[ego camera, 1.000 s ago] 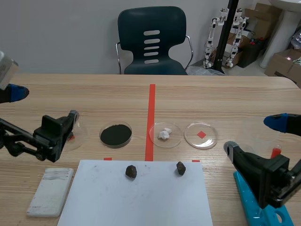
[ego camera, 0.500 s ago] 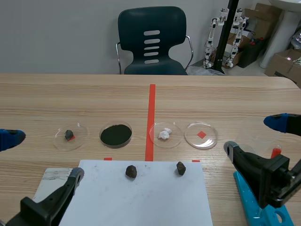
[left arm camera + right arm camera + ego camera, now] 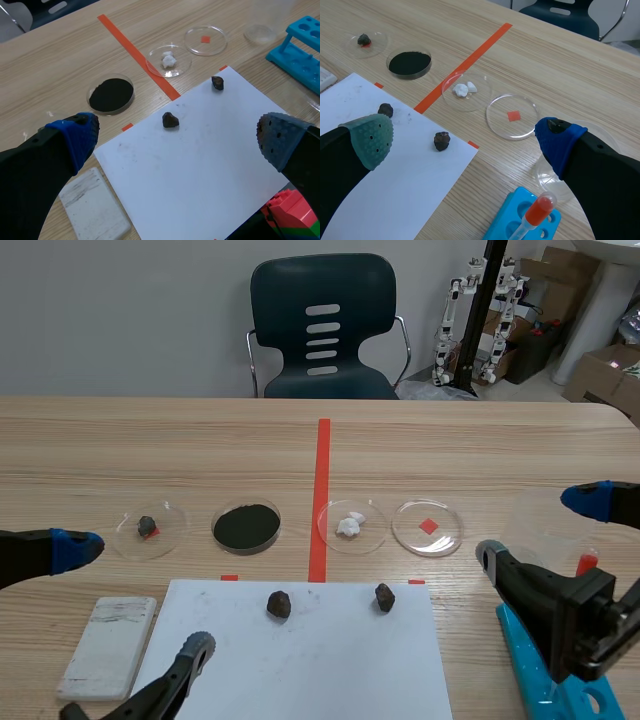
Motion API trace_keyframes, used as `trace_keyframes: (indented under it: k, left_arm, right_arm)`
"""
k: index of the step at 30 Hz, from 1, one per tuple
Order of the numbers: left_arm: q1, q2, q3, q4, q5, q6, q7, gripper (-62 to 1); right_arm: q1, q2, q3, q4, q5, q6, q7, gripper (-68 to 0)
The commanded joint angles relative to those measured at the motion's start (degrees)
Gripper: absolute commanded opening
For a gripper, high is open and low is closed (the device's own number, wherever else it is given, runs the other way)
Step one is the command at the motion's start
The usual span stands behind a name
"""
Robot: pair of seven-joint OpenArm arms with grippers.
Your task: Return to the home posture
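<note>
My left gripper point(image 3: 135, 600) hangs open and empty low at the front left, over the corner of a white paper sheet point(image 3: 300, 660). From the left wrist, the left gripper point(image 3: 175, 142) spans the sheet point(image 3: 200, 175), with two dark lumps point(image 3: 170, 120) point(image 3: 217, 82) lying ahead of it. On the right side, the right gripper point(image 3: 540, 530) is open and empty above the table edge. Through the right wrist camera, that gripper point(image 3: 465, 137) frames one dark lump point(image 3: 441, 140) on the paper point(image 3: 380, 175).
Behind the sheet stands a row of dishes: one with a small dark lump point(image 3: 148, 530), one with black powder point(image 3: 246, 526), one with white bits point(image 3: 351, 525), one bare point(image 3: 428, 527). A white block point(image 3: 108, 645) lies front left. A blue tube rack point(image 3: 540, 680) sits front right.
The left arm has swung down and toward the front, uncovering the dish with the small lump; its gripper stays open. The right arm has not moved.
</note>
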Motion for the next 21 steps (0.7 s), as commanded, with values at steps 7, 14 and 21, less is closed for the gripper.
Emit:
trace_keyframes:
  k: [7,14,21]
  left_arm:
    - [-0.2,0.0,0.3,0.2,-0.2,0.3,-1.2,1.4]
    - [-0.3,0.0,0.3,0.2,-0.2,0.3,-1.2,1.4]
    - [-0.5,0.0,0.3,0.2,0.4,0.5,-1.2,1.4]
  right_arm:
    - [0.0,0.2,0.5,1.2,0.6,0.0,1.0,-8.4]
    - [0.0,0.2,0.5,1.2,0.6,0.0,1.0,-8.4]
    - [0.0,0.2,0.5,1.2,0.6,0.0,1.0,-8.4]
